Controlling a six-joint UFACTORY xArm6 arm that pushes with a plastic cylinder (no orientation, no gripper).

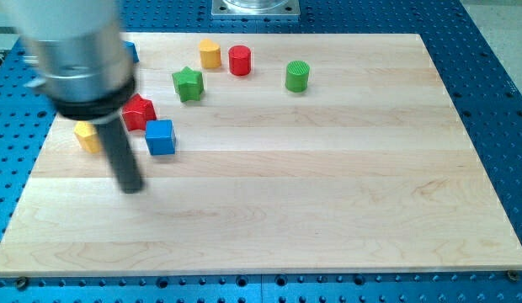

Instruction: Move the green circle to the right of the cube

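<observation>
The green circle (297, 76) stands near the view's top, right of centre. The blue cube (160, 137) sits at the view's left, well to the left of and below the green circle. My tip (131, 187) rests on the board just below and left of the blue cube, apart from it. The rod rises up to a large blurred grey and black arm end (80, 59) at the view's top left.
A red star (139, 112) lies just above-left of the cube. A green star (187, 84), a yellow block (210, 54) and a red cylinder (239, 61) sit near the top. A yellow block (88, 136) and a blue block (130, 52) show partly behind the arm.
</observation>
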